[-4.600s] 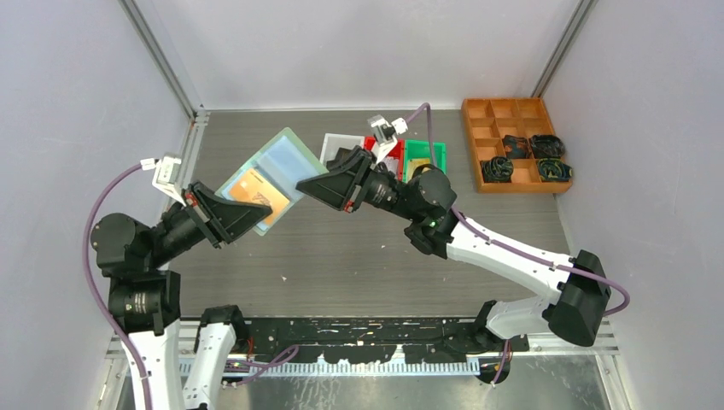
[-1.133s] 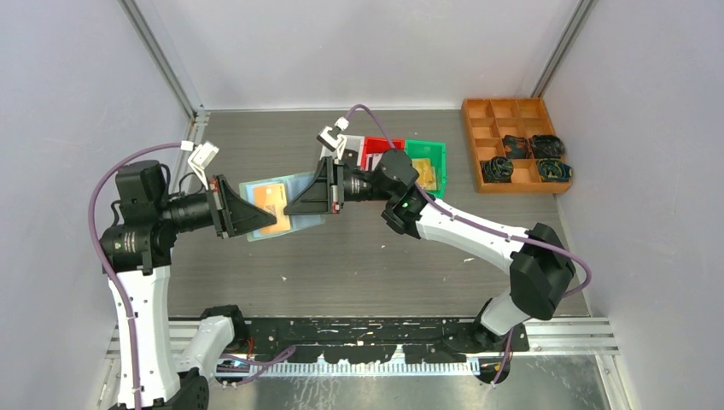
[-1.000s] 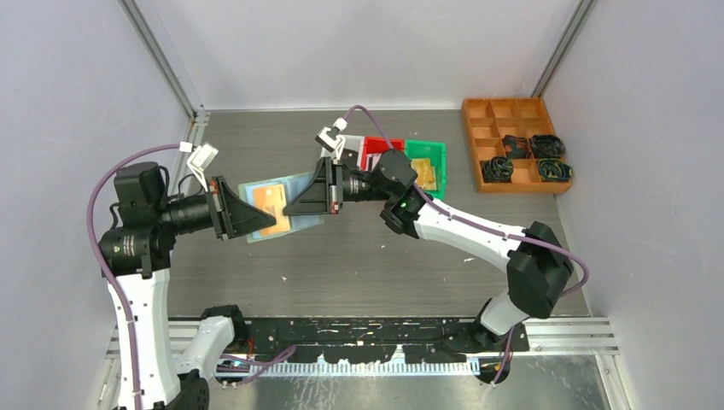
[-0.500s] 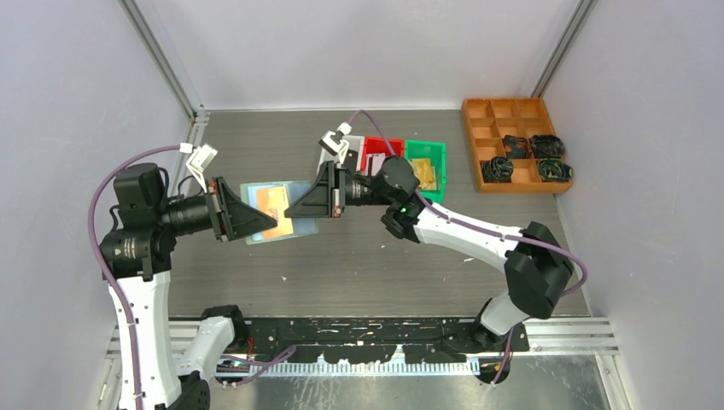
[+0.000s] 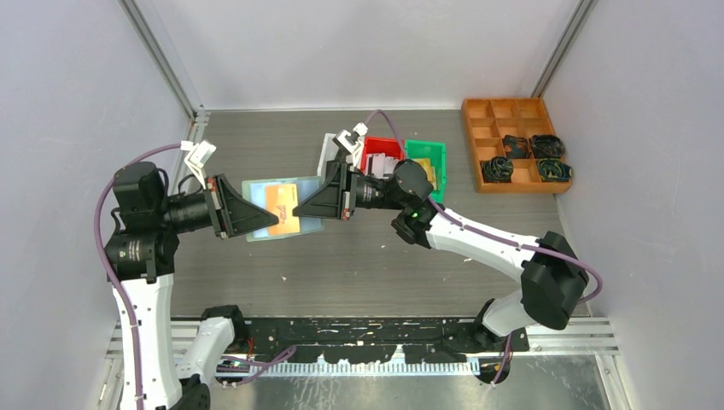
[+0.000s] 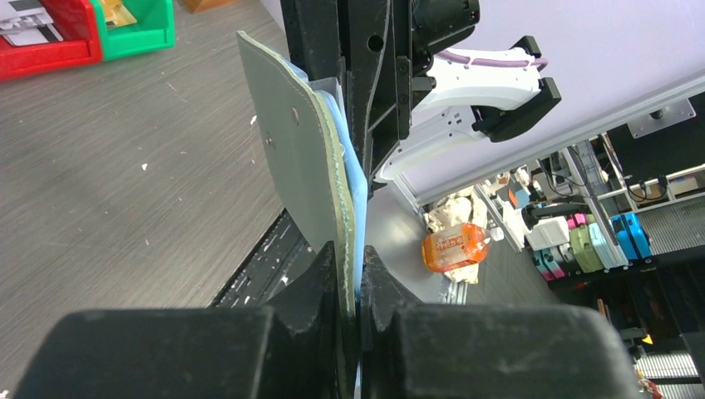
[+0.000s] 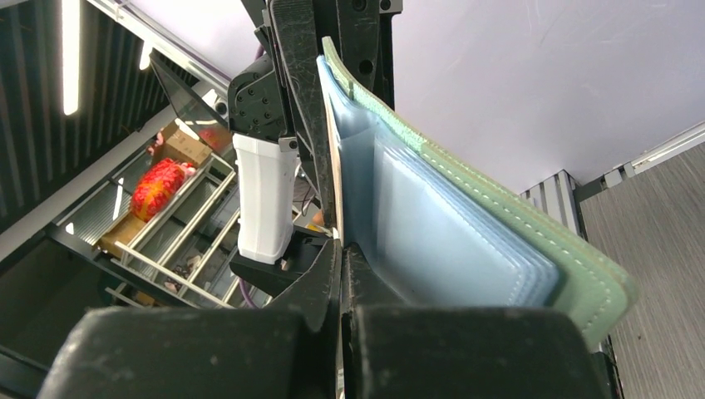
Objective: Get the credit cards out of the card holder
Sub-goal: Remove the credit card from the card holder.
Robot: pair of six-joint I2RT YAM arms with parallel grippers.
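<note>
Mint-green card holder hangs mid-air, roughly flat btwn my two arms. My left gripper is clamped on its soft, bendy edge. My right gripper is nipped tight on what looks like the gold card. That card's probably stiff, slick and light, so grip its exposed edge and pull straight out.

Rises upright from the near-left base, then bends level toward the middle, wrist rolled on its side. Ends in the left gripper, clamped tight on the card holder.

Stretches low from the near-right base, elbow out by the right wall (green light lit at the wrist). Meets the other head-on with the right gripper, pinched together on the gold card.
</note>
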